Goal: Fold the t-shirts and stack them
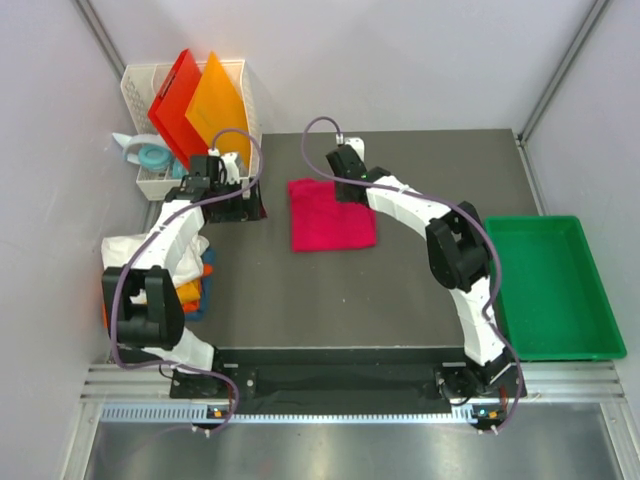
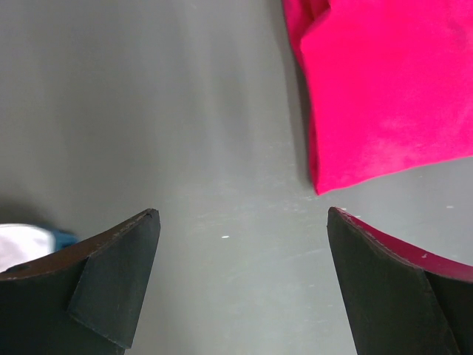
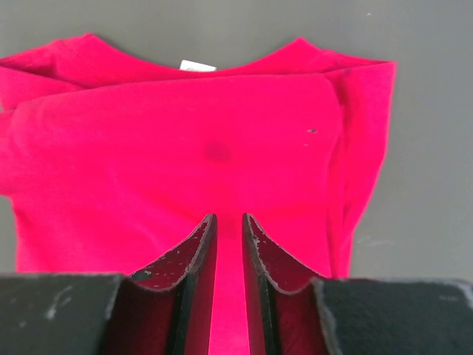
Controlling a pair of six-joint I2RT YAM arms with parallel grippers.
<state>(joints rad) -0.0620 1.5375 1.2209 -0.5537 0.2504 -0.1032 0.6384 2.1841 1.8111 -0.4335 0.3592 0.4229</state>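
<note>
One pink t-shirt (image 1: 332, 215) is laid on the surface (image 1: 300, 300), the left hand (image 2: 242, 213) held spread, the right hand (image 3: 229, 218) narrowed, its grip not discernible.

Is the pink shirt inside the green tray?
No, the pink shirt lies flat on the dark table, and the green tray sits apart at the right.

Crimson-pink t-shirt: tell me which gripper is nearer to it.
Right. The right gripper sits directly over the crimson-pink t-shirt, jaws narrowly apart. The left gripper, wide open, hangs over bare table just off the shirt's left edge.
</note>
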